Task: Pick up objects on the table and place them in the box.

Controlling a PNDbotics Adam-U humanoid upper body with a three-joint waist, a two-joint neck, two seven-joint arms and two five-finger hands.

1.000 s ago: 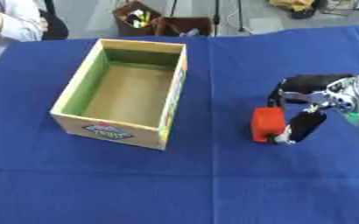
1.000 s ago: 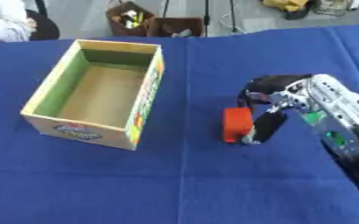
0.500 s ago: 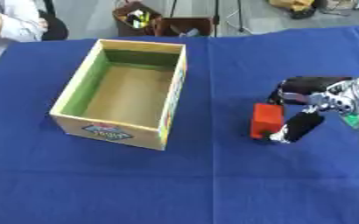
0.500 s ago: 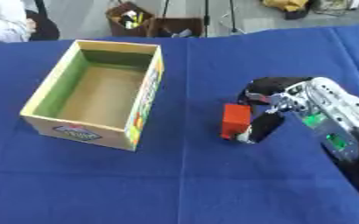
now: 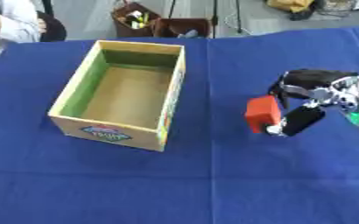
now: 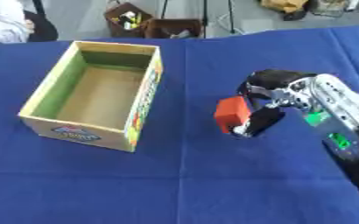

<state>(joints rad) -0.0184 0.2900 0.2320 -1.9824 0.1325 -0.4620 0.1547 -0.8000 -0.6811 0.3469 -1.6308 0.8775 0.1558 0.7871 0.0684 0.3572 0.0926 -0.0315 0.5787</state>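
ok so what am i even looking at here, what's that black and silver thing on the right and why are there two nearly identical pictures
Both pictures come from a stereo camera in a humanoid robot's head, looking down: the left eye view and the right eye view of the same moment. The black and silver thing is the robot's right hand, coming in from the right with its fingers curled round a red block. Its left hand is out of sight. The block is held just above a table with a blue cloth. To the left stands an open cardboard box, empty inside, where the block is meant to go.
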